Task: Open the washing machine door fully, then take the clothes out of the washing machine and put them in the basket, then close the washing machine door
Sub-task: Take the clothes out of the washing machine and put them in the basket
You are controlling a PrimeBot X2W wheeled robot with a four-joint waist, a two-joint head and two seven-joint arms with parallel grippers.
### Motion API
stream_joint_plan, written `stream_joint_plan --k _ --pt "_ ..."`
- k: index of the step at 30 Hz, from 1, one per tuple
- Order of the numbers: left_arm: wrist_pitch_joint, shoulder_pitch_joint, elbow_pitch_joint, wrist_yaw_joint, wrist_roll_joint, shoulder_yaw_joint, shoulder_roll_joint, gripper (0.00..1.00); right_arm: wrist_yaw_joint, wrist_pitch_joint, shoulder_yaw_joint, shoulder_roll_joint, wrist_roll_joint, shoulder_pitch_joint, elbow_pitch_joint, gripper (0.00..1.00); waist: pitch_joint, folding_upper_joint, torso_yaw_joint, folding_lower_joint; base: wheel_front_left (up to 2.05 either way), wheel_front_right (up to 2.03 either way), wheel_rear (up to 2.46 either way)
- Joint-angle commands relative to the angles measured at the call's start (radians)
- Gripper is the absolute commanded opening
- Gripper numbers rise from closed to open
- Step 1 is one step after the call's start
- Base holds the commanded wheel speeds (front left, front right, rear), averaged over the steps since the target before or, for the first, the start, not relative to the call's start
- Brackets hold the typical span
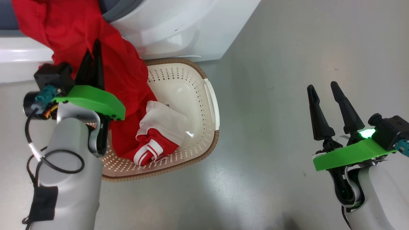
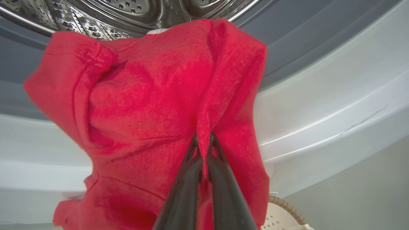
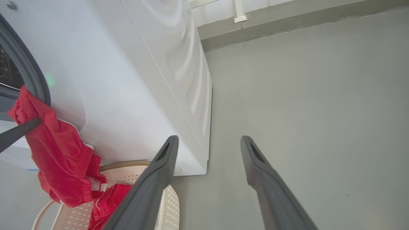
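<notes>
Half out of the washing machine (image 1: 179,28), the red clothes (image 1: 121,73) drape from the drum mouth down into the basket (image 1: 209,95) on the floor. The left gripper (image 2: 202,142) pinches a fold between closed fingers, while the right gripper (image 1: 322,86) hangs well apart, fingers wide and empty. So thin a pinch could slip, or the trailing fabric could snag the gasket and drag the light basket.

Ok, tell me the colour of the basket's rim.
Brown with a woven look, running around the cream perforated basket. The head view shows it best.
</notes>
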Motion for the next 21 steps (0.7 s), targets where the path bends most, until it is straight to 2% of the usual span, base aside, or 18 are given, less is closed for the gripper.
stream_joint_plan --k 1,11,21 --pt "-0.005 0.005 -0.012 -0.011 0.010 0.024 0.028 0.00 0.007 -0.006 0.019 0.001 0.005 0.003 -0.023 1.00 0.000 0.0000 0.002 0.0000 0.00 0.00 0.00" --pt "-0.005 0.077 0.018 -0.022 -0.032 0.000 0.028 0.00 0.007 -0.006 0.020 0.001 0.005 -0.001 -0.021 1.00 -0.001 0.0000 0.011 0.0000 0.00 0.00 0.00" --pt "-0.005 0.153 0.115 -0.016 -0.118 -0.100 0.028 0.00 0.007 -0.006 0.023 -0.002 0.006 -0.006 -0.021 1.00 0.005 0.0000 0.016 0.0000 0.00 0.00 0.00"
